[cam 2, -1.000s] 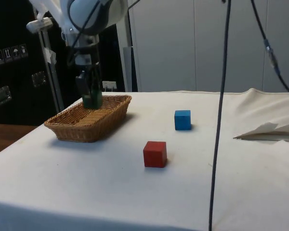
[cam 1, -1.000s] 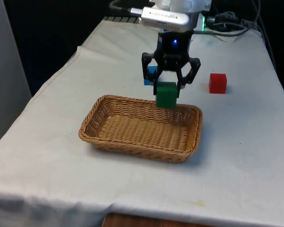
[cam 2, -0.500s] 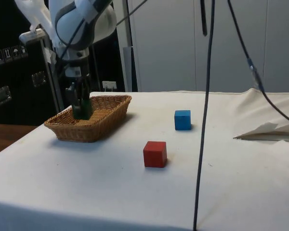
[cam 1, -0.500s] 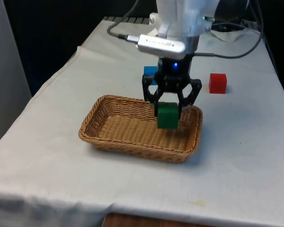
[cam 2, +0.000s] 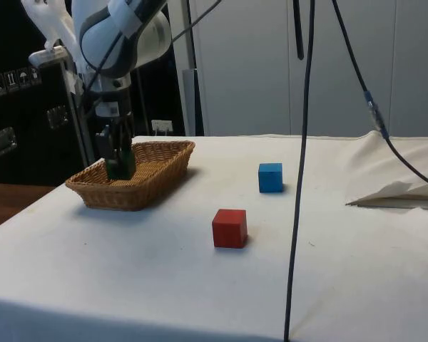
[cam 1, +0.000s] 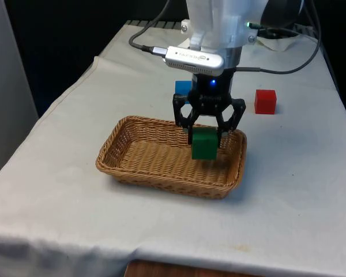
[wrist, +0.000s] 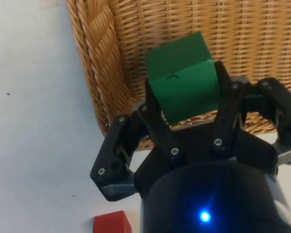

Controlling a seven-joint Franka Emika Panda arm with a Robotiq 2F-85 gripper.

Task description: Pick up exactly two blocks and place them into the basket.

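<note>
Hanging over the wicker basket (cam 1: 161,167), the black gripper (cam 1: 205,138) has its fingers closed against two sides of a green block (cam 1: 205,144), holding it inside the basket's end toward the front view's right, low among the walls. From the side, the green block (cam 2: 119,166) sits between the rims. On the white cloth beyond lie a red block (cam 1: 265,101) and a blue block (cam 2: 270,177), well apart from the basket.

A white cloth (cam 1: 57,173) is spread over the table, with a wooden edge (cam 1: 161,270) exposed at the near side in the front view. Black cables (cam 2: 299,178) are hung in the side view's foreground, and dark cabinets (cam 2: 21,92) are seen behind
</note>
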